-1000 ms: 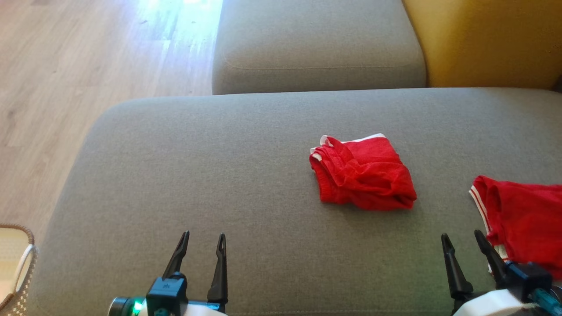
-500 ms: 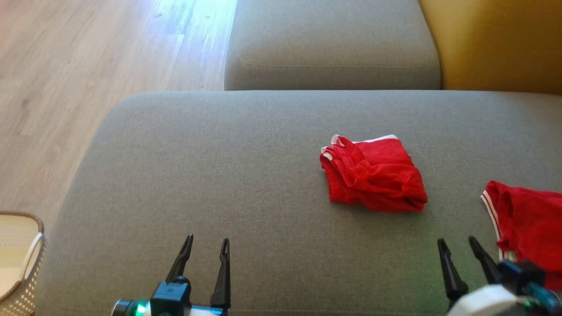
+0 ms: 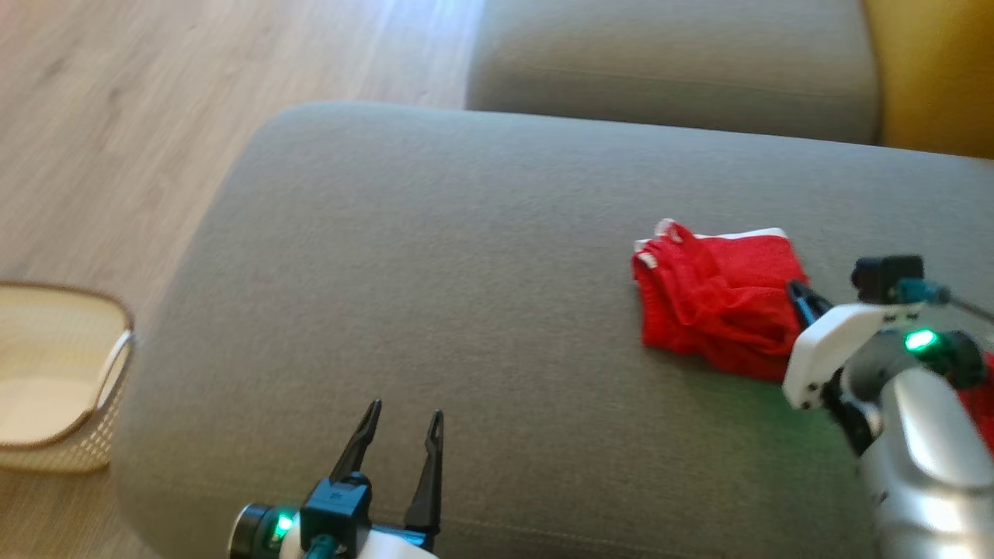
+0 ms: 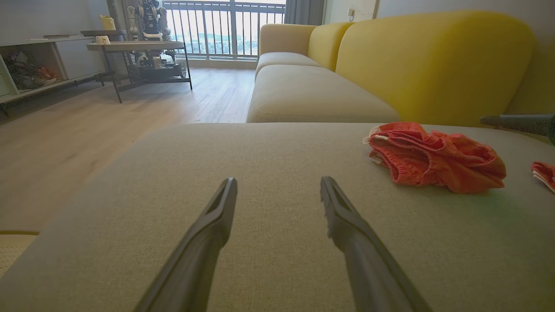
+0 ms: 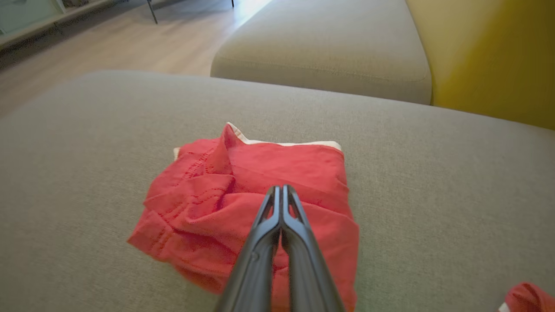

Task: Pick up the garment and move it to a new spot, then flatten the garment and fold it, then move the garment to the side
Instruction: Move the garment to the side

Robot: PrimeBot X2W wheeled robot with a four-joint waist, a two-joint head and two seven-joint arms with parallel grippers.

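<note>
While it lies bunched up on the big grey sofa seat (image 3: 466,256), the red garment (image 3: 714,307) sits over on the right side, about halfway between the near edge and the far edge. It is folded into a lumpy square. A thin white trim peeks out along its far edge. Its left side has soft wrinkles and a thick stitched band.

Right over the garment is the right gripper (image 5: 282,188). Its two dark fingers are pressed together with no gap between them. The tips point at the middle of the red cloth. I cannot tell if they pinch any of it.

The left gripper (image 3: 406,409) is low at the near edge of the seat, well apart from the garment. Its fingers are spread wide, with bare grey cloth between them, and they hold nothing.

Another red cloth (image 4: 544,171) with white stripes lies further to the right on the same seat.

Beyond the seat is a second grey cushion (image 3: 668,70), and a yellow sofa back (image 4: 433,56) rises on the far right. To the left is a wood floor (image 3: 101,116), and a pale woven basket (image 3: 116,341) stands there close to the seat.
</note>
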